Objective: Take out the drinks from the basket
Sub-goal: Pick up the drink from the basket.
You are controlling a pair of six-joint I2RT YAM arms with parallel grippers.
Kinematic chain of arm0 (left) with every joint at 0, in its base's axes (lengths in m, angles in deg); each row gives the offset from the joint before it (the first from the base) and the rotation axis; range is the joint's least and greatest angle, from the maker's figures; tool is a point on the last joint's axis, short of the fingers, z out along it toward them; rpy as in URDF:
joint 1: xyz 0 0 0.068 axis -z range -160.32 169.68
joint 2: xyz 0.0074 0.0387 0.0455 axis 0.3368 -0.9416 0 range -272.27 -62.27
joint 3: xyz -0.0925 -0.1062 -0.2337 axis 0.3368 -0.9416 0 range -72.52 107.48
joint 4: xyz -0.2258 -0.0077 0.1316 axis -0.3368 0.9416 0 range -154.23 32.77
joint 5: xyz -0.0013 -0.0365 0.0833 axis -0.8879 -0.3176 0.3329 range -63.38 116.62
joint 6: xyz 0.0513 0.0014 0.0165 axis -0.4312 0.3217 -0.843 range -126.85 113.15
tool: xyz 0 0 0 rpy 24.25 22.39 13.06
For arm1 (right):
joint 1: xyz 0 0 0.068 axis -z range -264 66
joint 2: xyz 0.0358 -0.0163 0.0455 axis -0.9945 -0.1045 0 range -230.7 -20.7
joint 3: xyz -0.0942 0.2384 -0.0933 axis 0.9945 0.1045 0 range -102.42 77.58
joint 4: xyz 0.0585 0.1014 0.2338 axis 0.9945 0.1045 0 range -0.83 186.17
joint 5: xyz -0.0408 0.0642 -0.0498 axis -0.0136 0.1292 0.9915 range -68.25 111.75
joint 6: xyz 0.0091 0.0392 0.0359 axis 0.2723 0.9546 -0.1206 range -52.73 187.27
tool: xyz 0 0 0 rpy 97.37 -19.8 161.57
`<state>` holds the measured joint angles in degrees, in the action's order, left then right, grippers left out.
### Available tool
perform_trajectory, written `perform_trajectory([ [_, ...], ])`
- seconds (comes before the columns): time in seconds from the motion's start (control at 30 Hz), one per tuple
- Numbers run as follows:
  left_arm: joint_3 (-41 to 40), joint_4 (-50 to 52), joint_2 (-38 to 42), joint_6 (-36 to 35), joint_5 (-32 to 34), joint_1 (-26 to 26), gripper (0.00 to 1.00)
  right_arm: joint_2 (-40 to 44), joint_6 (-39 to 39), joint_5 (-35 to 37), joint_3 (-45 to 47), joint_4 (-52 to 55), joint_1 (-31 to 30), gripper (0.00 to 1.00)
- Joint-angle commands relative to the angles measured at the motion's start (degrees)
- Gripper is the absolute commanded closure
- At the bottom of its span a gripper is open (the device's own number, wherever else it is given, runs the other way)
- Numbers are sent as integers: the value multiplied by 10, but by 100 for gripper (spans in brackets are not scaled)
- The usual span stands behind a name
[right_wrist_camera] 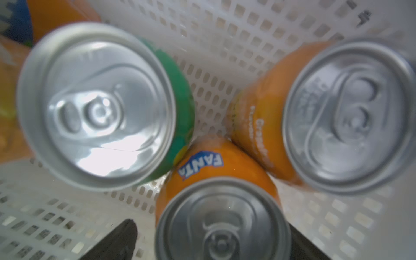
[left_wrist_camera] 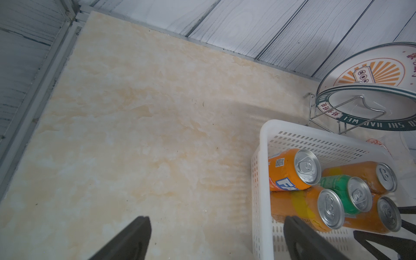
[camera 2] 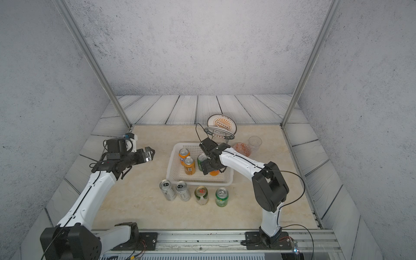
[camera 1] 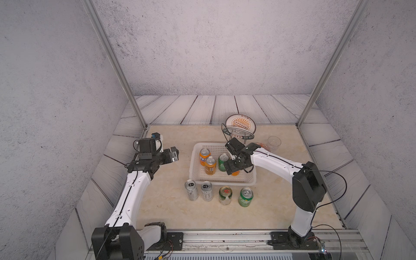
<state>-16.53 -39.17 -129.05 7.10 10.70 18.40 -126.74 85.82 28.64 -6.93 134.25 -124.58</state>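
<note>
Mid-unload: four cans already out, standing in a row just outside the basket (camera 1: 248,180) near wall; five left inside. R gripper (right_wrist_camera: 213,240) down in the basket, jaws apart, straddling an orange Fanta can (right_wrist_camera: 221,227) — not clamped yet. Next, I'd say: settle lower, close on the body, lift straight up, since the green can (right_wrist_camera: 96,103) sits tight beside it. L gripper (left_wrist_camera: 216,238) open, empty, well clear of the basket. Target can mostly hidden by R wrist in both top views; wrist view blurry.
</note>
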Motion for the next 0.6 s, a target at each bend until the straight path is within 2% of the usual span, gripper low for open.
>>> perform_trajectory([
  [0.0,11,4,3,-5,-2,-5,1,-26,-16,-9,-24,5,8,4],
  [0.57,11,4,5,-5,-7,-5,1,-46,-18,-16,-48,7,15,26],
])
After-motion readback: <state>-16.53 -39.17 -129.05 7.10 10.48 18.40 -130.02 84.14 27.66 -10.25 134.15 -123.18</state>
